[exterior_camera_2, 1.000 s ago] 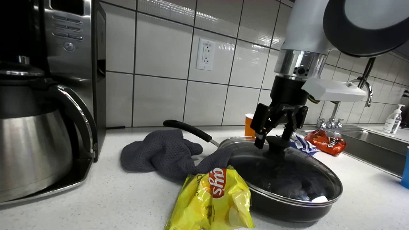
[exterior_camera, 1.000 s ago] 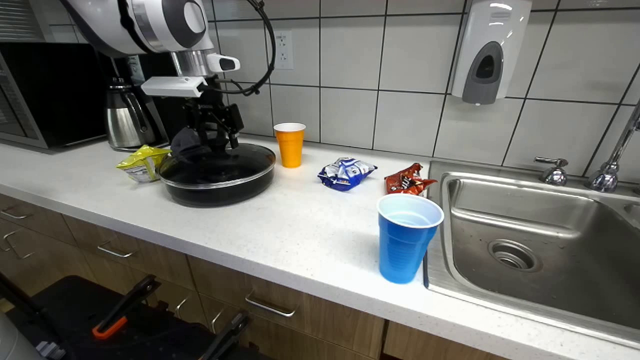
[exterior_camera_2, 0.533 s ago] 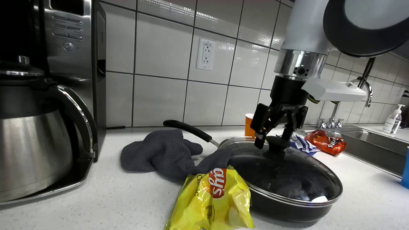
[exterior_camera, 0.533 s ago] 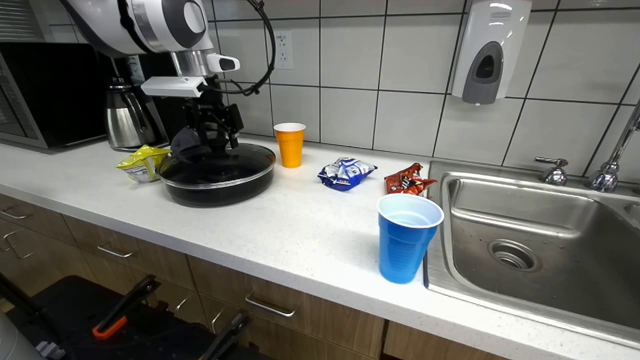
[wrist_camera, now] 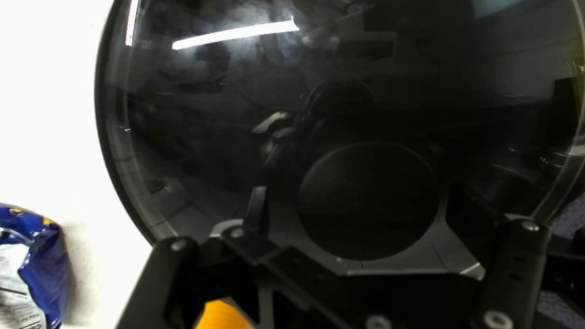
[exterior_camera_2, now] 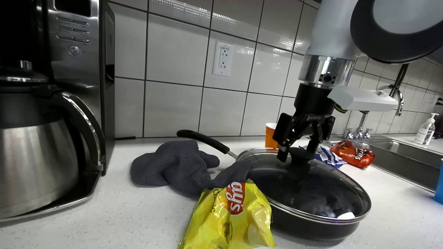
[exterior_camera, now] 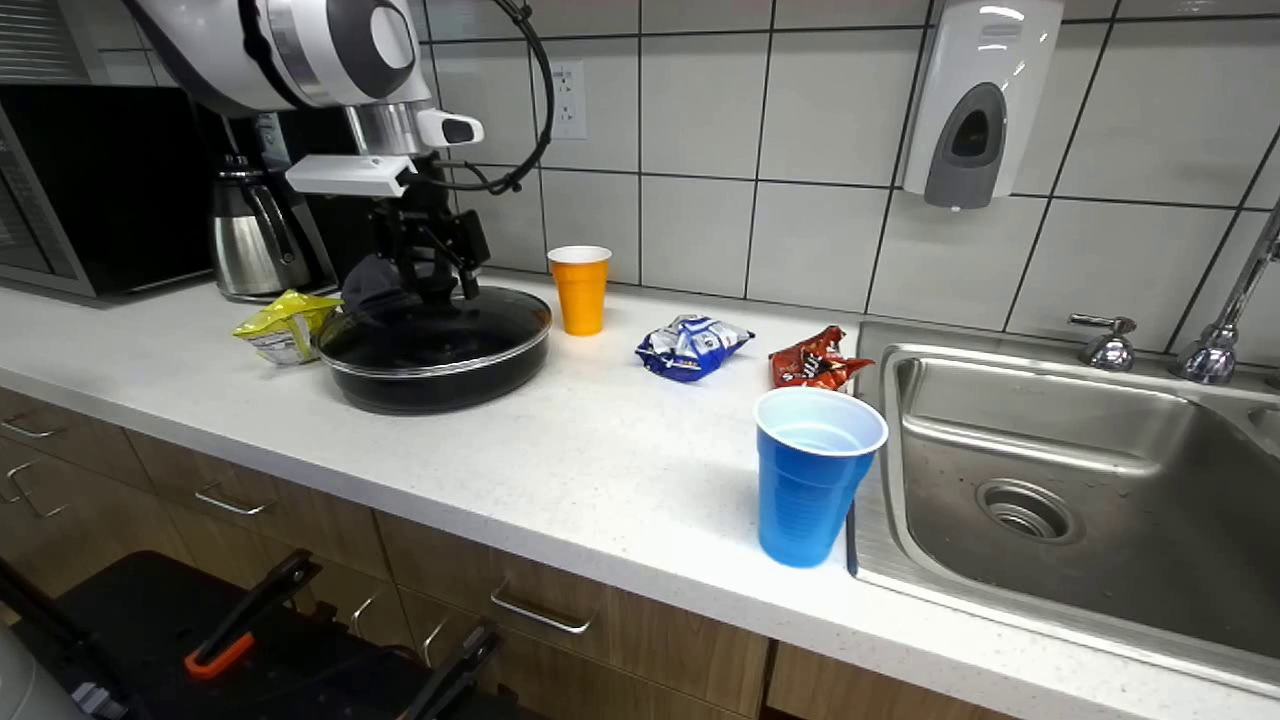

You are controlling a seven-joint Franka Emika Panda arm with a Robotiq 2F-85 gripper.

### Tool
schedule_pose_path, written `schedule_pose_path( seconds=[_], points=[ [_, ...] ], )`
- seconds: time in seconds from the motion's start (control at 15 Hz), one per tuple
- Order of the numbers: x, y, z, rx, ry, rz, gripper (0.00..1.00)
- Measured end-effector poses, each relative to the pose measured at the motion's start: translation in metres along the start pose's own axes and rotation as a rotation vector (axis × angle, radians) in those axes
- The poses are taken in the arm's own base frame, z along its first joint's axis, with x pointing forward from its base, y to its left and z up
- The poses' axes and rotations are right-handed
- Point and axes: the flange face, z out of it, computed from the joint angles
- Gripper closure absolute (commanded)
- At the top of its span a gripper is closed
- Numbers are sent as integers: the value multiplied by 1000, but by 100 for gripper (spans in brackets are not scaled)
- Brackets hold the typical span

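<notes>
white tiled wall (exterior_camera: 700,110) | pale speckled counter (exterior_camera: 600,450) | wood-grain drawers (exterior_camera: 650,645) | steel sink (exterior_camera: 1150,560)

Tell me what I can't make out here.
Inside of pan: all views, hidden by its dark, reflective lid.
Floor of orange cup: in both exterior views, hidden by its wall.
Any print on soap bottle: in an exterior view, too small.
Top of coffee machine: in an exterior view, cut by the upper edge.

A nudge, just a nudge: my gripper (exterior_camera_2: 297,153) has slid slightly toward the sink (exterior_camera: 1100,470) and dropped a little lower than a moment ago, the shift showing in both exterior views! The arm (exterior_camera: 300,50) above comes along with me, white housing (exterior_camera_2: 363,99) and all, dipping the same tiny way.
</notes>
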Motion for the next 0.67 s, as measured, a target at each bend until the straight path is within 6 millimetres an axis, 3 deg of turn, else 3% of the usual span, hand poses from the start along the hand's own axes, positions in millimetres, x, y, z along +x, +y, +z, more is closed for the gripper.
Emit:
schedule_pose_path(
  seconds=[0.4, 0.47, 0.53, 0.67],
  points=[
    [1, 4, 0, 0, 4, 7, 0],
    [1, 3, 0, 0, 6, 7, 25],
    [1, 3, -1, 0, 6, 6, 28],
    [1, 3, -1, 0, 7, 6, 44]
  ],
)
